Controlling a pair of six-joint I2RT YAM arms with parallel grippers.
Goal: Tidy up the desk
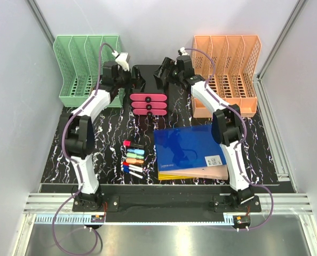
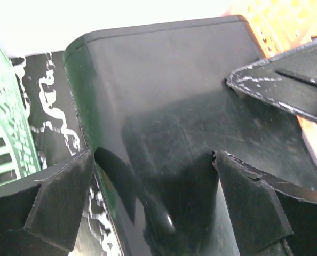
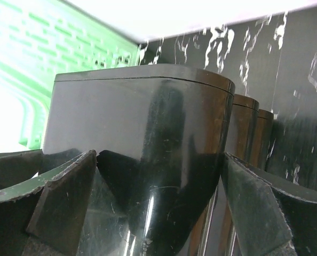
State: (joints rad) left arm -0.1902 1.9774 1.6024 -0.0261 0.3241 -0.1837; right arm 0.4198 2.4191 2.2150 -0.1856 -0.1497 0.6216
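The desk [image 1: 110, 133] is black with white veining. At its back centre stands a black drawer unit [image 1: 148, 72] with three pink drawer fronts [image 1: 148, 104]. My left gripper [image 1: 139, 82] is at the unit's left side and my right gripper [image 1: 159, 80] at its right side. In the left wrist view the left gripper [image 2: 153, 160] stands wide open over the unit's glossy top [image 2: 174, 90]. In the right wrist view the right gripper [image 3: 158, 160] is wide open around a rounded corner of the unit [image 3: 148, 117]. Whether any finger touches the unit cannot be told.
A green file rack [image 1: 86, 69] stands at the back left and an orange file rack [image 1: 228, 69] at the back right. Several coloured markers [image 1: 133, 159] lie front centre. A blue folder [image 1: 188, 146] lies on yellow and pink ones at the front right.
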